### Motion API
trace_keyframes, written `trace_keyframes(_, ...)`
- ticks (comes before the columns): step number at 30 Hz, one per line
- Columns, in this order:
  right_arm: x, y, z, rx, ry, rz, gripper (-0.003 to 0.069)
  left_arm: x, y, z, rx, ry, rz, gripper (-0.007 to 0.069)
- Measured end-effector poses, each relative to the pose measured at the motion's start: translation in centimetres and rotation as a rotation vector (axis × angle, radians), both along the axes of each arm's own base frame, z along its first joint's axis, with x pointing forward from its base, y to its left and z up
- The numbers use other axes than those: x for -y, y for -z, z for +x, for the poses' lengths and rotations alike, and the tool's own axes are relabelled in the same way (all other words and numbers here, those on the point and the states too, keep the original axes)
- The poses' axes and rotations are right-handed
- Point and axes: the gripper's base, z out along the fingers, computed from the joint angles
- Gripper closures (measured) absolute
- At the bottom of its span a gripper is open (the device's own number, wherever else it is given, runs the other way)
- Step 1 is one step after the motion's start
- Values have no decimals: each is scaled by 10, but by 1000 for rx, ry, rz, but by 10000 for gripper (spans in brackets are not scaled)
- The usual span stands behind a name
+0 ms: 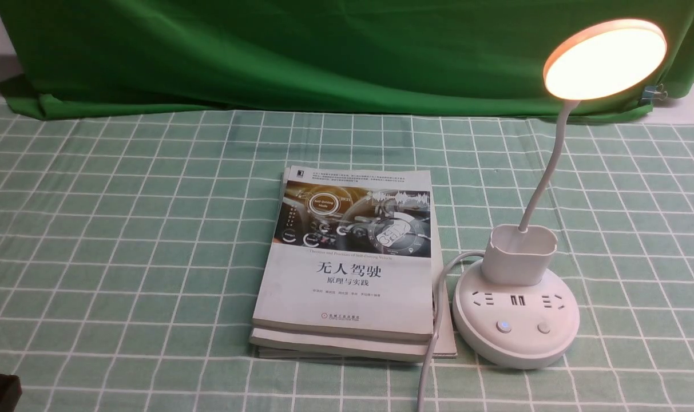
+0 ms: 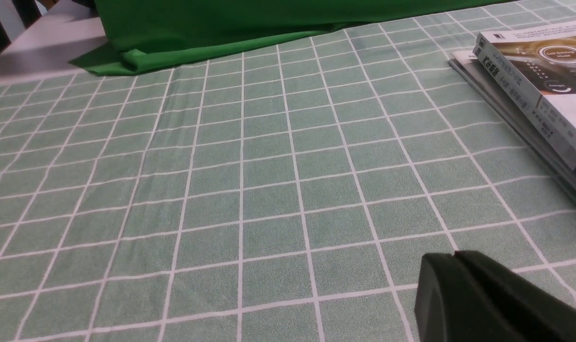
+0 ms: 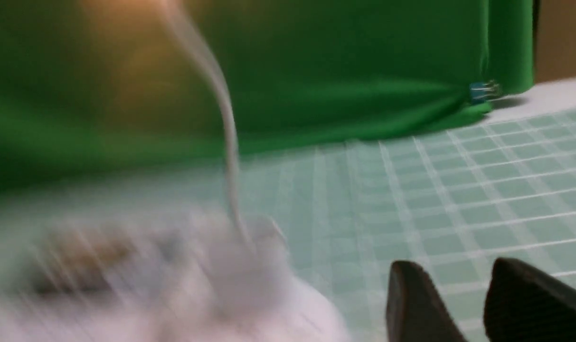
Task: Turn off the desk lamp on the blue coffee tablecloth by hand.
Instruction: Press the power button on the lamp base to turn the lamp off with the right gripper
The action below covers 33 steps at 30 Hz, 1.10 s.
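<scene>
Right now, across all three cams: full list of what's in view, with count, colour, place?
desk lamp: 1, white, lit, on the right of the cloth
cord: 1, white, runs from the lamp's base toward the near edge, along the books' right side
books: one stack, at least 2, mostly white covers, mid-cloth, left of the lamp
tablecloth: 1, pale green with white grid, under everything
backdrop cloth: 1, dark green, hanging at the back
clip: 1, blue, at the backdrop's right end
left gripper: 1, black, jaws shut, over bare cloth left of the books
right gripper: 1, black, jaws apart, near the lamp's base; that view is blurred
</scene>
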Motion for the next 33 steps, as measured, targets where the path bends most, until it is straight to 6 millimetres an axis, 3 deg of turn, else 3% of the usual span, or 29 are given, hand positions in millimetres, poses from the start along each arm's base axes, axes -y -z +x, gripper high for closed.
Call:
trace_keyframes(1,1,-4,0,31,6,176,421,0,0,0,0,0,0,624)
trace_keyframes(3,1,-8,0,61,8,299,421,0,0,0,0,0,-1,624)
trace_keyframes(8,3,-14,-1,132,10,356,438,0,0,0,0,0,-1,624)
trace_keyframes(11,0,-18,0,46,-7,295,512,0,0,0,0,0,-1,624)
trace_keyframes(14,-5,-44,4,-74,-56,157,590,0,0,0,0,0,-1,624)
trace_keyframes(17,-11,-78,15,-206,-119,9,613,0,0,0,0,0,-1,624)
trace_keyframes(20,-19,-99,42,-449,-202,-148,616,0,0,0,0,0,-1,624)
trace_keyframes(23,-24,-104,72,-671,-271,-264,617,0,0,0,0,0,-1,624)
trace_keyframes(29,-40,-80,137,-953,-376,-347,621,0,0,0,0,0,-1,624)
trace_keyframes(30,-40,-81,137,-950,-376,-347,621,0,0,0,0,0,-1,624)
trace_keyframes(33,-67,-58,164,-1029,-471,-402,623,0,0,0,0,0,-1,624)
